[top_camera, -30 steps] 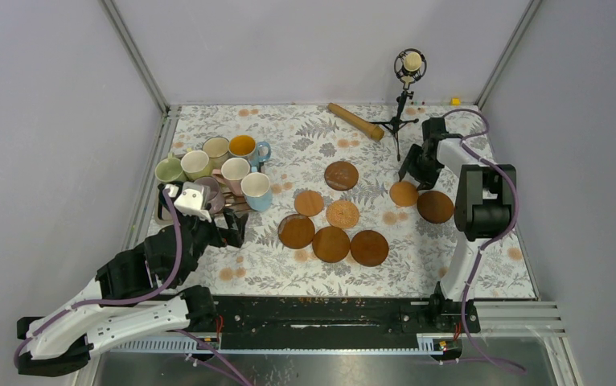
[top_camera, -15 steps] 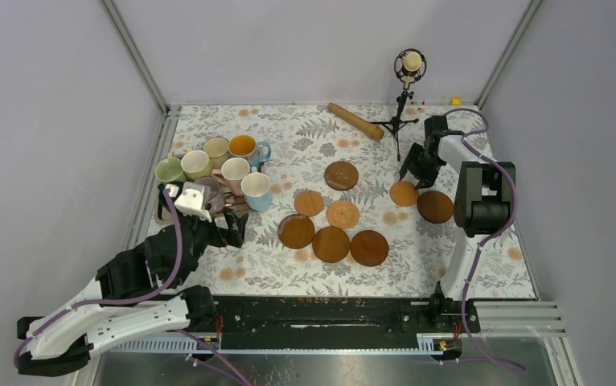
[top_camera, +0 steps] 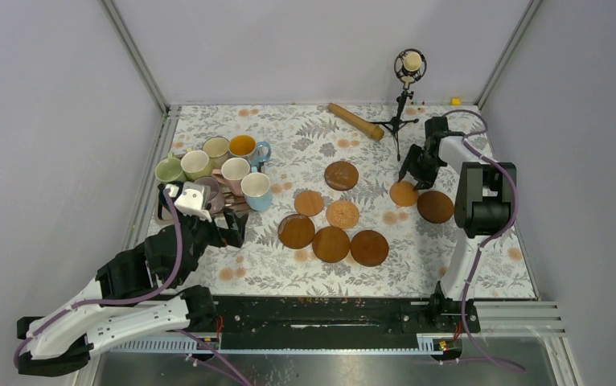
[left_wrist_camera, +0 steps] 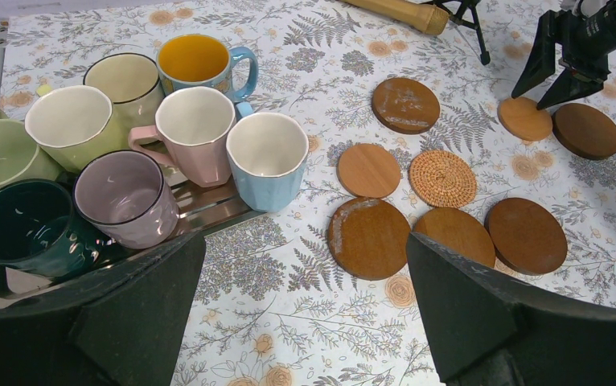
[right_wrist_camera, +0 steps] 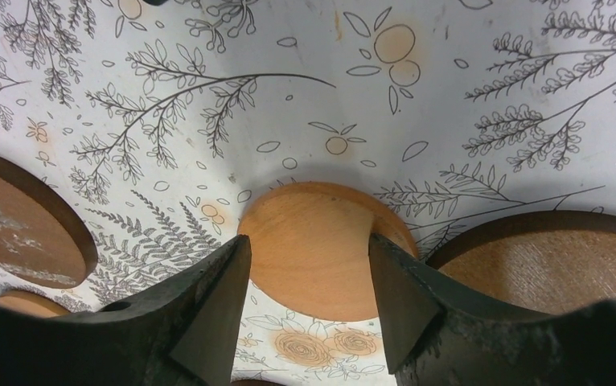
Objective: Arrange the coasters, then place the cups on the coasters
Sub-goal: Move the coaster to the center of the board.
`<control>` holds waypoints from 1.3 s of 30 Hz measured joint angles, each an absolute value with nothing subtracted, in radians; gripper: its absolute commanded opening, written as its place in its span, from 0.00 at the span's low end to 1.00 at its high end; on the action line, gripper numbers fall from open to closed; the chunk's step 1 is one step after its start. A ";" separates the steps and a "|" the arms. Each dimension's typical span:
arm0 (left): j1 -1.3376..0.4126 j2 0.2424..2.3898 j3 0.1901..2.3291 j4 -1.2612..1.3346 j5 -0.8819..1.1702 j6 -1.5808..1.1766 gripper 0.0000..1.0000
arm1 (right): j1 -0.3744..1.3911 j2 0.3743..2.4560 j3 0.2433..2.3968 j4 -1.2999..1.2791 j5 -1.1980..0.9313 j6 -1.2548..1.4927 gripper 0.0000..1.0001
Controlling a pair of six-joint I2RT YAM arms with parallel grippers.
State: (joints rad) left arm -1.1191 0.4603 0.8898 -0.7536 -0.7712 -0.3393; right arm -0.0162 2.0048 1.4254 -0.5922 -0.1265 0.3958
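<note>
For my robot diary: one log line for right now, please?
left fingers open, near mugs | right fingers open over tan coaster | no mugs on coasters yet

We count eight coasters: five are dark brown, two are plain tan, and there is a single woven coaster. We count eight mugs, each in its own colour. We also see one wooden rod and one microphone on a stand.
</note>
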 measured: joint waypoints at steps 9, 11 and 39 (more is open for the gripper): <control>-1.119 0.460 0.890 -0.754 -0.771 -0.339 0.98 | -0.015 1.984 1.394 -0.631 -0.163 0.368 0.60; -1.119 0.460 0.890 -0.754 -0.771 -0.339 0.98 | -0.007 1.974 1.378 -0.641 -0.168 0.360 0.60; -1.119 0.460 0.890 -0.754 -0.772 -0.339 0.98 | 0.006 2.136 1.645 -0.710 -0.084 0.436 0.70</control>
State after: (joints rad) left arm -1.1191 0.4603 0.8898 -0.7536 -0.7719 -0.3389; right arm 0.0055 2.1365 1.6451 -0.7105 -0.0845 0.4358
